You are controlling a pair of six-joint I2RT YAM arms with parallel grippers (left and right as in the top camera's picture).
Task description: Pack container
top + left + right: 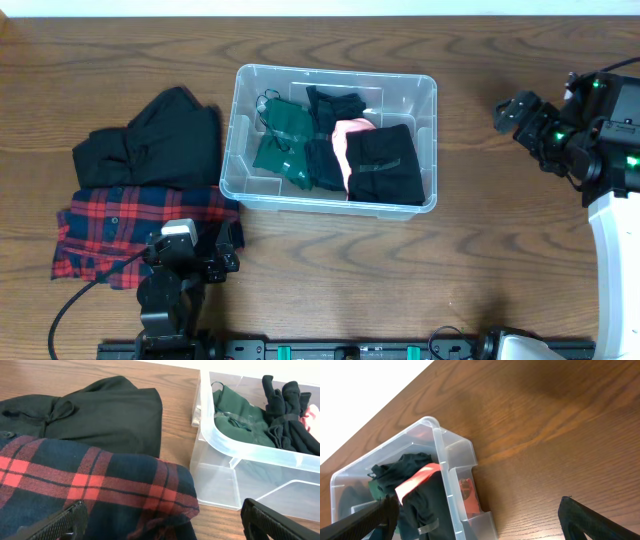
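Left claw: fingers spread wide, empty, low over the plaid shirt.
Right claw: fingers spread wide, empty.
Container: ahead-right of left claw, near; left of right claw, apart; holds clothes.

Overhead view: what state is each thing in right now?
container: upright, no lid, partly filled
green garment: inside container
black bundle: inside container
plaid shirt: on table, unpacked
black garment: on table, unpacked
left pincer: open, empty
right pincer: open, empty
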